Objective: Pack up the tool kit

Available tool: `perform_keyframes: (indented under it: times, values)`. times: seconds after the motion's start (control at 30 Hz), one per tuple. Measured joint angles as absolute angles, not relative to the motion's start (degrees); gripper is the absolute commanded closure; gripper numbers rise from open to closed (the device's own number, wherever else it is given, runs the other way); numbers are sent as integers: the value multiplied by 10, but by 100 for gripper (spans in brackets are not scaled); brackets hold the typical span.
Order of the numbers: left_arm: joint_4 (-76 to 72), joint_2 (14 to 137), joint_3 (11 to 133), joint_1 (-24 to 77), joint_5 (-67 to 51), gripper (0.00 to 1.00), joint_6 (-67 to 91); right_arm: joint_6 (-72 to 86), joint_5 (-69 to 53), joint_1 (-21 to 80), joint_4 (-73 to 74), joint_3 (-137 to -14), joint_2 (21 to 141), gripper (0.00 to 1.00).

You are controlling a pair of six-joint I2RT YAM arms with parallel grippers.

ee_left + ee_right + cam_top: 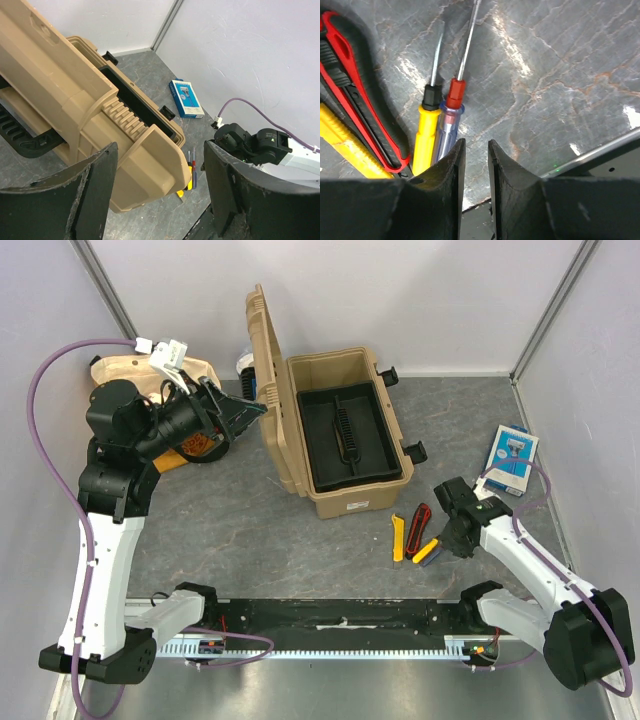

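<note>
1. We judge the step in hand to be gathering the loose tools. The right gripper (473,145) sits low over the table, just right of the handles of the yellow screwdriver (427,132) and the blue-handled screwdriver (449,112).
2. Its jaws are drawn narrow. Only table shows in the slim gap, and we see no tool clamped.
3. Next, we think, it needs to shift left and straddle one handle before lifting.
4. The toolbox (350,502) stands open at the centre of the top view, with its black tray (322,455) bare.
5. The left gripper (160,147) hangs wide and empty beside the raised lid (262,380).
6. The red cutter (355,85) and yellow cutter (347,145) lie close to the left and could get nudged. The blue-white packet (514,458) lies apart at the right.
</note>
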State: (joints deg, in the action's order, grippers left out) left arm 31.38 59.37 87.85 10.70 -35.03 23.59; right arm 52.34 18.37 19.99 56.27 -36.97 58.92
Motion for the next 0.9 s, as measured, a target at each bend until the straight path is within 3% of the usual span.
perform_keyframes:
  times: [0.33, 0.87, 0.9]
  values:
    - [317, 594, 879, 107, -330, 25, 236, 525, 167, 200, 496, -362, 631, 64]
    - [330, 595, 879, 107, -316, 25, 236, 542, 168, 200, 450, -350, 715, 65]
    - [330, 595, 879, 107, -315, 25, 236, 544, 168, 200, 448, -349, 718, 69]
